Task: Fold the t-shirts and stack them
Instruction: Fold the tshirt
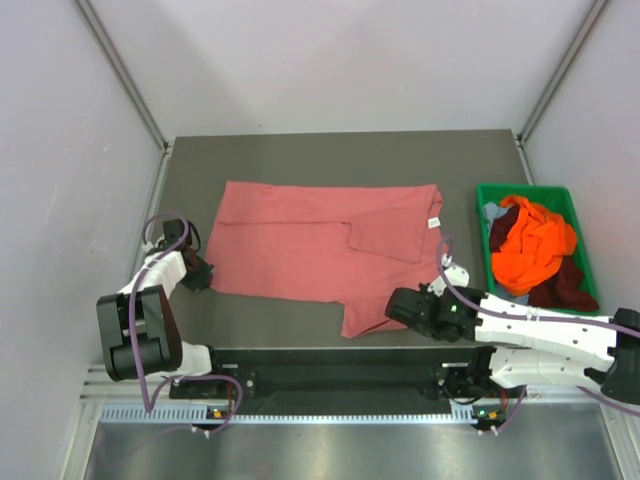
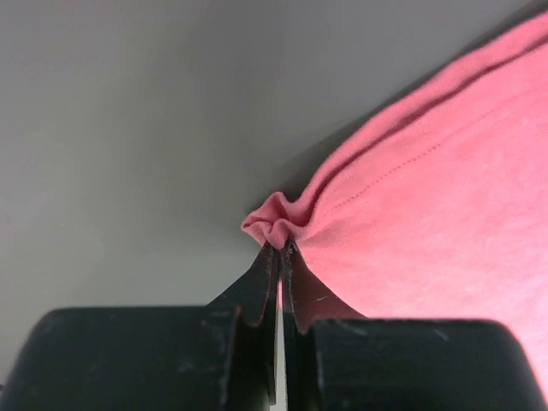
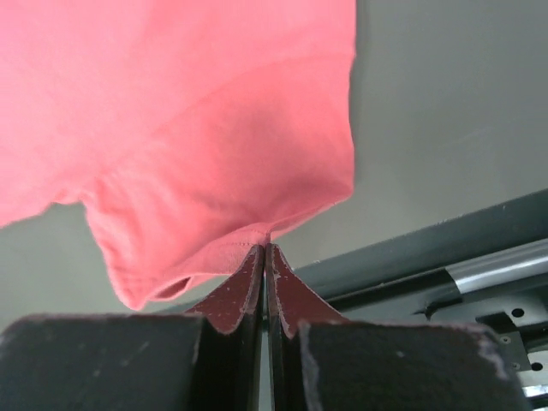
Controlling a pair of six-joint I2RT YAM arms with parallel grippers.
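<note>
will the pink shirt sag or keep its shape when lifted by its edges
Probably sags: the pink shirt bunches softly at the left gripper. Likely light: a thin pinch by the right gripper holds its edge.

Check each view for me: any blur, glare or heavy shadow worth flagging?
Top external: sharp, evenly lit, no glare on the salmon-pink t-shirt. Left wrist: the left gripper looks soft near the lens, the pinched fabric sharper, with dark shadow under the hem. Right wrist: the right gripper is crisp at its tips, with a mild glint on the metal rail.
</note>
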